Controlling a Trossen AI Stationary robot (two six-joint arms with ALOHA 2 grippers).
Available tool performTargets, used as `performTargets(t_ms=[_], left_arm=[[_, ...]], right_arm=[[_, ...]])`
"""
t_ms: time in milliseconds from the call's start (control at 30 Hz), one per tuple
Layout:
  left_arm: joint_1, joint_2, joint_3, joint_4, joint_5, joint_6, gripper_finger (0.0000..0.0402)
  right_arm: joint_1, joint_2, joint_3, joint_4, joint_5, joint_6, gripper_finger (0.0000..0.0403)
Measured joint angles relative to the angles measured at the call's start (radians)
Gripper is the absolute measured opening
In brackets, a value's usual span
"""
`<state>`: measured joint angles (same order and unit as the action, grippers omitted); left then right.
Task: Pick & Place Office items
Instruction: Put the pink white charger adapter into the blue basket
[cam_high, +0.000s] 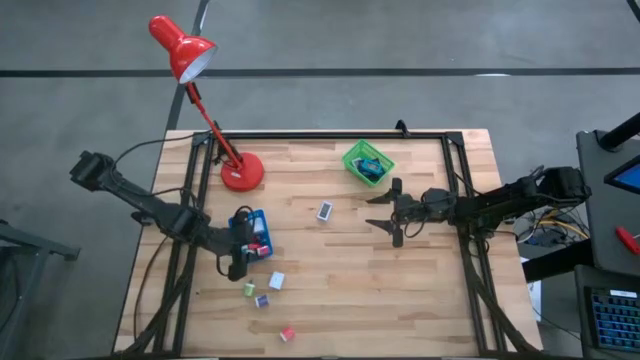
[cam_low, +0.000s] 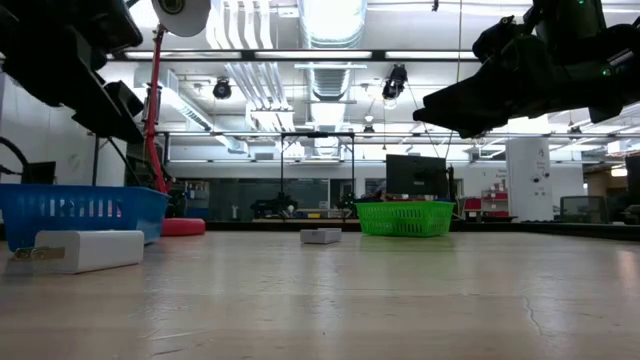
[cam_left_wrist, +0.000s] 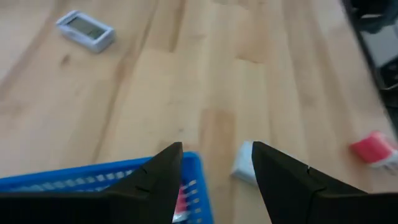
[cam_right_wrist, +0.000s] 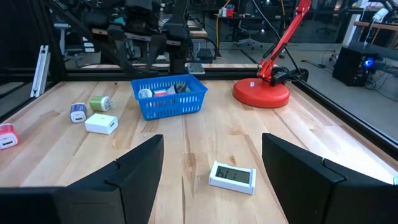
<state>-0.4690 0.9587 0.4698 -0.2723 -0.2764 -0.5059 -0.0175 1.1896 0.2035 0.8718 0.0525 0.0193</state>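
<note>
Though near blue tray (cam_high: 262, 222)'s edge, left gripper (cam_high: 238, 262) unobstructed

Counted around the blue basket (cam_high: 262, 222) as landmark: one blue basket, holding several small pieces, at least three, though the exact number cannot be told.

Loose pieces on the table near the blue basket are five: one white block (cam_high: 277, 281) just beside it, one green piece (cam_high: 249, 290), one purple-and-white piece (cam_high: 262, 300), one red piece (cam_high: 287, 334) the farthest away, and one small white display device (cam_high: 325, 211) between the blue basket and the green basket (cam_high: 367, 163).

There is one green basket and one red desk lamp (cam_high: 210, 120).
</note>
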Motion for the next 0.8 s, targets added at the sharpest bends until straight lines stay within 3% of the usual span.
performTargets(t_ms=[800], left_arm=[[-0.246,0.018,-0.001,0.095,-0.001,-0.11,0.02]], right_arm=[[0.0,0.0,0.0,0.0,0.0,0.0,0.0263]])
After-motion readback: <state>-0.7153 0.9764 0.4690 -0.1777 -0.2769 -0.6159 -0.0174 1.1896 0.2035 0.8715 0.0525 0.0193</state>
